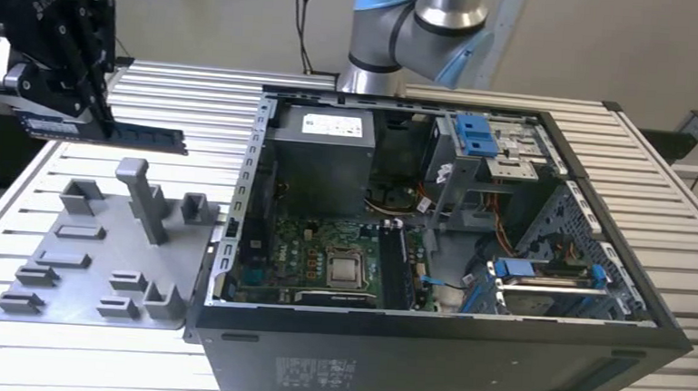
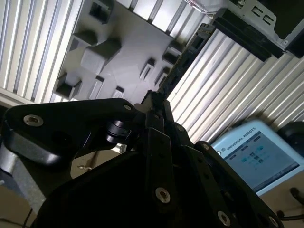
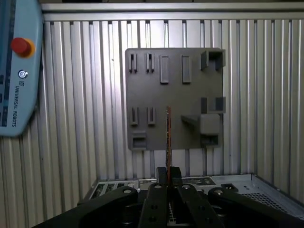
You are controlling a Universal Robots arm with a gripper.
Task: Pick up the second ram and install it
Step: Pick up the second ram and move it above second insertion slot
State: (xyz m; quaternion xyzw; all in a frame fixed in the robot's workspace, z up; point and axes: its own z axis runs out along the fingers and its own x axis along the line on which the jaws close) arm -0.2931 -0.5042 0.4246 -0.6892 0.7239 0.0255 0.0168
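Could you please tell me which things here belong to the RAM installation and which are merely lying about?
In the job: RAM stick, gripped in the claw; open computer case; motherboard.
Lying about: grey fixture plate; teach pendant; power supply.

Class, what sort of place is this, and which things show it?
Probably a robotics lab workbench: an opened computer case on a ribbed metal table, a grey parts fixture beside it, and a robot gripper holding a RAM stick.
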